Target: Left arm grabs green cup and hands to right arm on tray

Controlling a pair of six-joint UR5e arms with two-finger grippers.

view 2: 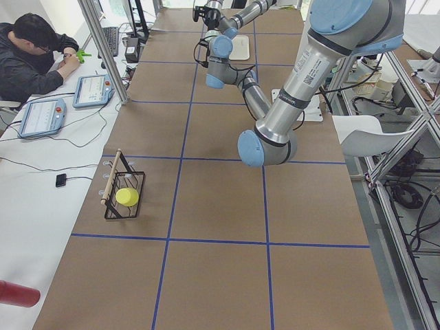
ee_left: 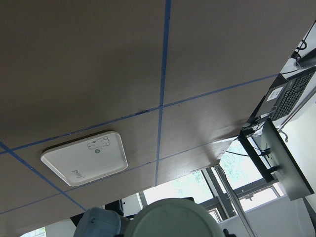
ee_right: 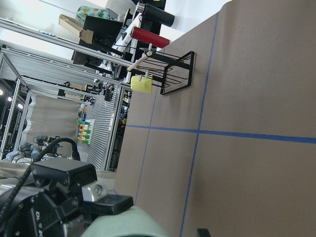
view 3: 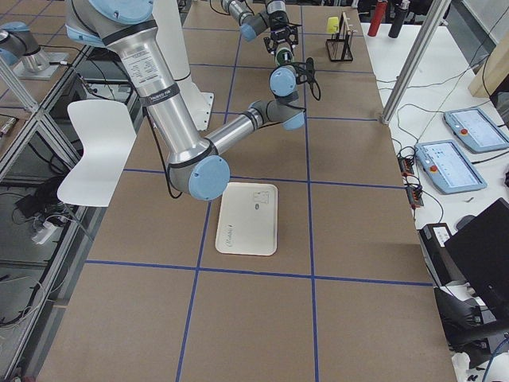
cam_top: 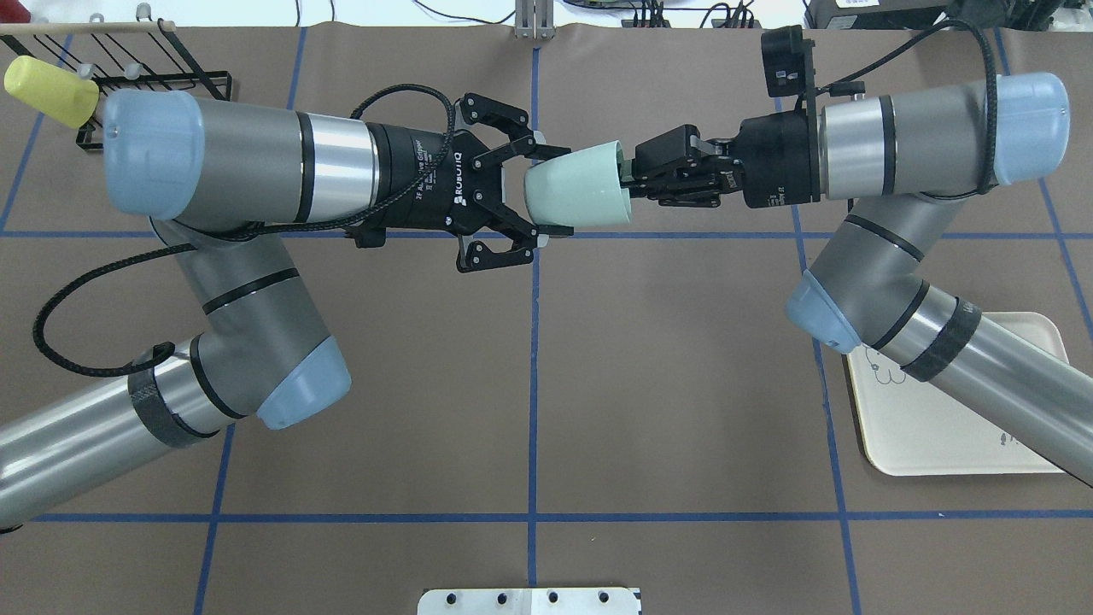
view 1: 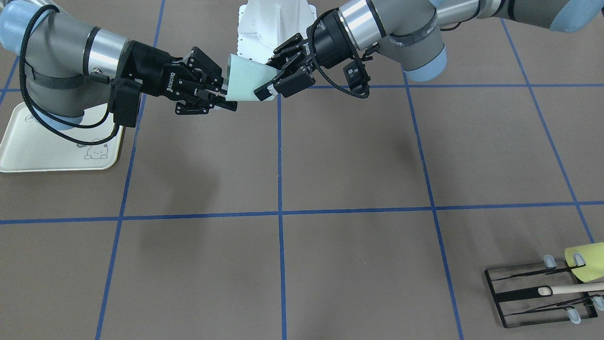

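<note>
The pale mint-green cup [view 1: 247, 78] hangs on its side in the air over the table's middle, and also shows in the overhead view [cam_top: 579, 192]. My left gripper [cam_top: 553, 192] is shut on the cup's narrow base end, with a white-tipped finger on each side. My right gripper [cam_top: 634, 181] meets the cup's open rim from the other side. In the front view its jaws [view 1: 227, 94] stand partly open, with one finger under the cup's wall. The cream tray [cam_top: 939, 427] lies flat below my right arm, apart from the cup.
A black wire rack [view 1: 533, 293] with a wooden bar holds a yellow-green cup [view 1: 585, 262] at the far corner on my left side. A white mount plate [cam_top: 529, 600] sits at the robot's base. An operator [view 2: 34, 55] sits beside the table.
</note>
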